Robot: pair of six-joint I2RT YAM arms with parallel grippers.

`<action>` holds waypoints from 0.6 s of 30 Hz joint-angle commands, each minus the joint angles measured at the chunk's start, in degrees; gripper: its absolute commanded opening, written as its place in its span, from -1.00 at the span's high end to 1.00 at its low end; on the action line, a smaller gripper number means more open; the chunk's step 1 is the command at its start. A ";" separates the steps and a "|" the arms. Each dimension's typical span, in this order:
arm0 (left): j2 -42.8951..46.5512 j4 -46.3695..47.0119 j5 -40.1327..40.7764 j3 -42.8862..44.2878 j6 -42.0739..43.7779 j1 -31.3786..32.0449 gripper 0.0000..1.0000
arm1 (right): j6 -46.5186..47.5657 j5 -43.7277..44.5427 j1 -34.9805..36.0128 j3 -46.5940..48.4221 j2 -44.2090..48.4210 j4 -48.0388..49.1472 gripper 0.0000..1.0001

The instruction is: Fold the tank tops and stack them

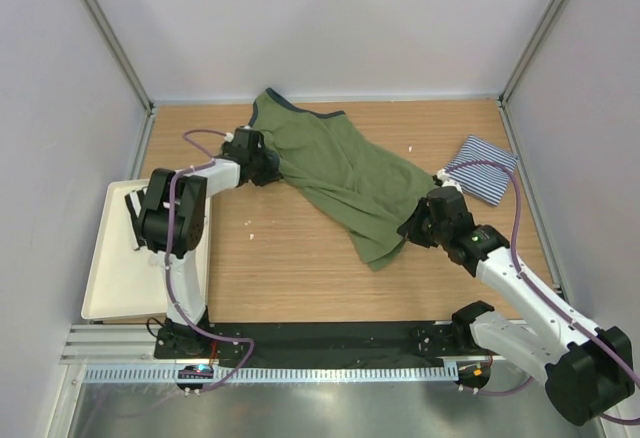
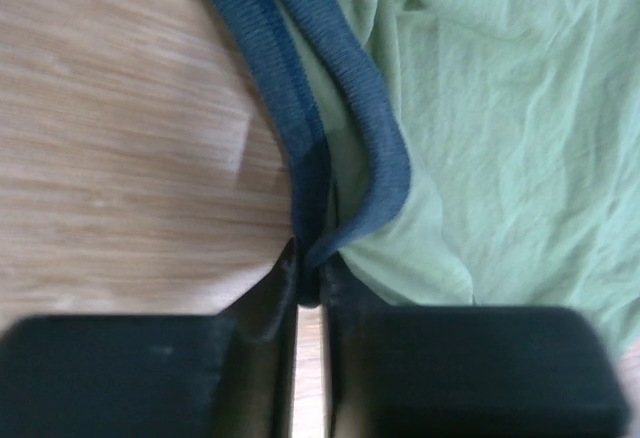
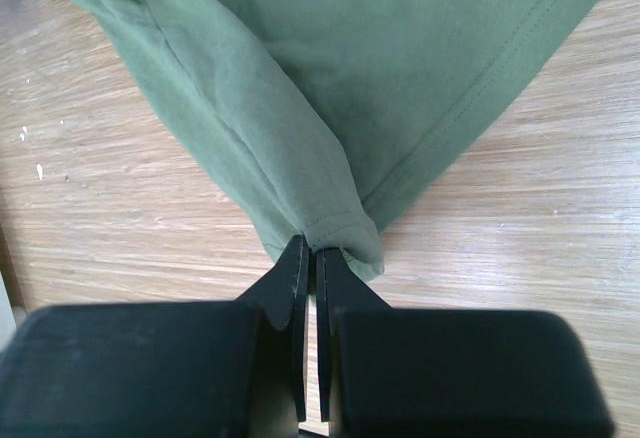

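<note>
Top external view: the olive green tank top [image 1: 340, 173] lay spread slantwise on the wooden table [image 1: 290, 268], running from the table's 11 o'clock area down toward its centre. The left gripper [image 1: 268, 163] sat at the garment's 9 o'clock edge and the right gripper [image 1: 412, 226] at its 4 o'clock edge. In the left wrist view the jaws were drawn to a thin slit, pinching the navy trim [image 2: 300, 158] of the olive top just above the wood. In the right wrist view the jaws were likewise almost together, clamped on a bunched fold at the hem [image 3: 335, 228]. The striped tank top [image 1: 482, 168] lay folded at the table's 2 o'clock side, just beside the olive one and at 1 o'clock from the right gripper. A white tray [image 1: 110, 278] rested at the table's 8 o'clock edge, beside the left arm.
</note>
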State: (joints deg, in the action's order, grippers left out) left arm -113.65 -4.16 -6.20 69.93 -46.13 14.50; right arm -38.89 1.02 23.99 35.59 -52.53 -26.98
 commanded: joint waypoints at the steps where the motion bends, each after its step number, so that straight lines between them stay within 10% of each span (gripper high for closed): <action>1: -0.96 -0.67 -0.92 2.84 1.57 0.00 0.88 | 1.19 -0.23 -0.70 0.79 -0.11 2.20 0.97; 12: 10.53 -8.65 1.02 6.53 0.96 -1.14 1.00 | 2.32 2.16 -4.38 11.32 -11.08 4.92 0.98; 18: 16.34 -17.01 -1.27 15.66 -1.15 -6.22 1.00 | 7.51 -2.31 -12.71 44.22 -28.12 -2.89 0.97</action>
State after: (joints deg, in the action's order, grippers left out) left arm -103.39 -16.93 -6.28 79.79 -45.95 11.84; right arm -34.96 0.67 15.55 64.49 -76.55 -29.26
